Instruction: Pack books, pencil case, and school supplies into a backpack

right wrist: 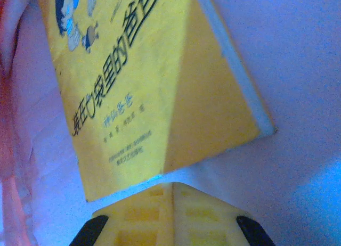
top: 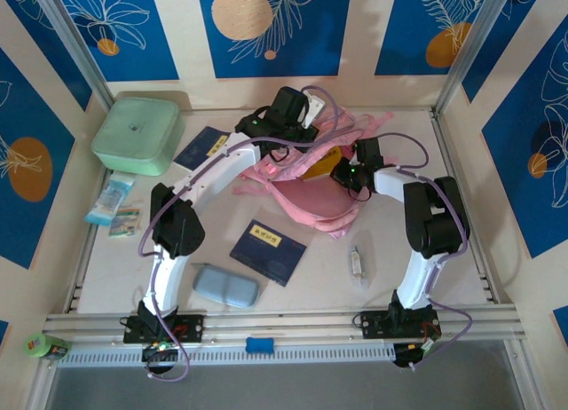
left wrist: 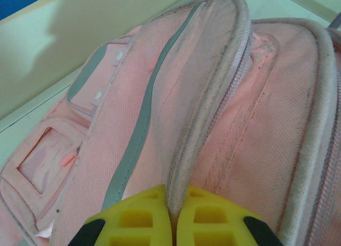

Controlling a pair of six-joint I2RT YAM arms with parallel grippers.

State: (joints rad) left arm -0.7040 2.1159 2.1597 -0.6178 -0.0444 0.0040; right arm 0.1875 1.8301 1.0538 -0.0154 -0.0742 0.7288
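The pink backpack point(top: 306, 197) lies at the middle back of the table, its mouth held up. My left gripper point(top: 271, 135) is shut on the backpack's grey piped rim point(left wrist: 184, 150), which runs up from between the yellow fingertips point(left wrist: 149, 219). My right gripper point(right wrist: 172, 186) is shut, empty, inside the bag over the lining. The yellow booklet point(right wrist: 144, 86) lies on the lining just beyond the tips, a thin gap apart. One navy book point(top: 267, 251) lies front centre, another point(top: 202, 146) back left. The blue-grey pencil case point(top: 225, 287) sits near the front. The wrapped stick point(top: 357, 263) lies front right.
A mint-green lidded box point(top: 138, 135) stands at the back left, with pale blue packets point(top: 111, 201) in front of it. A green roll point(top: 40, 345) and a small blue piece point(top: 259, 344) rest on the front rail. Patterned walls close in three sides.
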